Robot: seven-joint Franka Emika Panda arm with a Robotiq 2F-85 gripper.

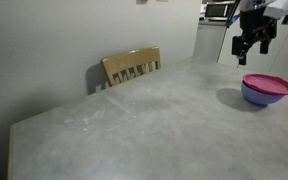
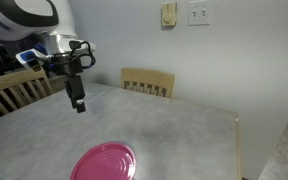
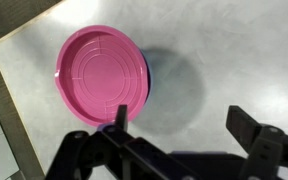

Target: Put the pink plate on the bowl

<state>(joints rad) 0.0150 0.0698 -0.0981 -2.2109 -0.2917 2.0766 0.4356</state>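
Note:
The pink plate (image 1: 269, 84) lies on top of the periwinkle-blue bowl (image 1: 261, 97) near the table's edge. In an exterior view the plate (image 2: 105, 162) hides the bowl. In the wrist view the plate (image 3: 101, 75) covers the bowl, of which only a thin blue sliver (image 3: 150, 80) shows at the plate's edge. My gripper (image 1: 252, 45) hangs in the air above and beside the plate, apart from it. It also shows in an exterior view (image 2: 78, 96). In the wrist view my gripper (image 3: 184, 125) is open and empty, with bare table between the fingers.
The grey table (image 1: 134, 125) fills the scene. A wooden chair (image 1: 132, 66) stands at its far side against the wall, also in an exterior view (image 2: 148, 82). Another wooden chair (image 2: 9, 90) stands by the robot base. The table edge (image 3: 14, 75) runs close to the plate.

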